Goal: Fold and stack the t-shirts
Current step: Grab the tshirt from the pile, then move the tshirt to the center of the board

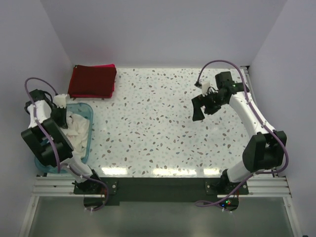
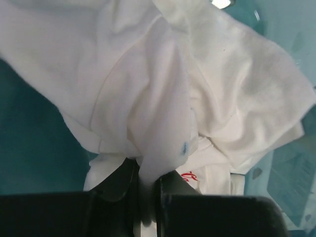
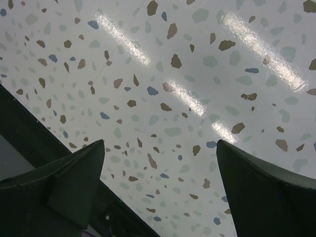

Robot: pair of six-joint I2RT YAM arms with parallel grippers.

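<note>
Fingers (image 2: 170, 197) of the left gripper (image 2: 147, 191) are clamped on a fold of the cream-white t-shirt (image 2: 163, 89) bunched in the teal tub (image 1: 89, 114). Right gripper (image 3: 160, 144) just hangs wide apart over the speckled table (image 3: 173, 64).

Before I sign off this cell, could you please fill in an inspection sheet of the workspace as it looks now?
Surface: speckled table, glare patches.
Job's things: white t-shirt crumpled in teal tub; dark red shirt folded on pink shirt, far left.
Clutter: nothing seen.
Grippers: left gripper shut on white t-shirt; right gripper open over table.
Cables: purple cables loop along the arms.
Surroundings: plain pale walls.
</note>
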